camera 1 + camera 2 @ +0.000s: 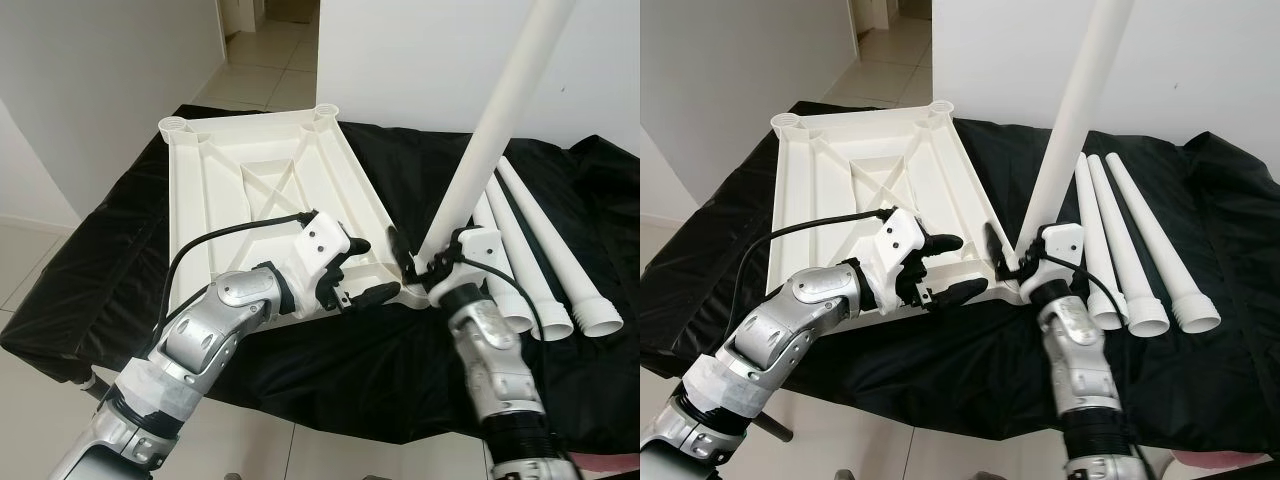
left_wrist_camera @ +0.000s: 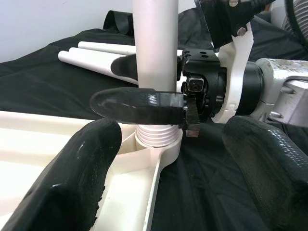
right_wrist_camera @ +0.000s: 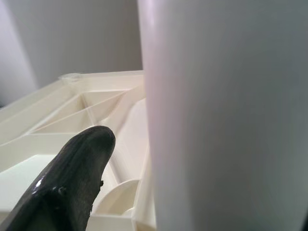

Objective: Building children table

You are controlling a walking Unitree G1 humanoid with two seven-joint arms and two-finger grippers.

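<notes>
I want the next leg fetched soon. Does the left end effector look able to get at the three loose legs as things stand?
Probably not directly. The left end effector hovers open at the tabletop, and the upright leg within the open fingers of the right end effector stands between it and the loose legs.

A low surface draped in a black cloth (image 1: 330,350) is carrying the parts, standing on a pale tiled floor (image 1: 260,60). A white table top (image 1: 270,190) is lying upside down on the cloth's left half, ribbed underside facing up, leg sockets showing at its far corners. Three loose white legs (image 1: 545,265) are lying side by side on the right half, wide threaded ends toward the near edge. The cloth is wrinkling throughout.
</notes>
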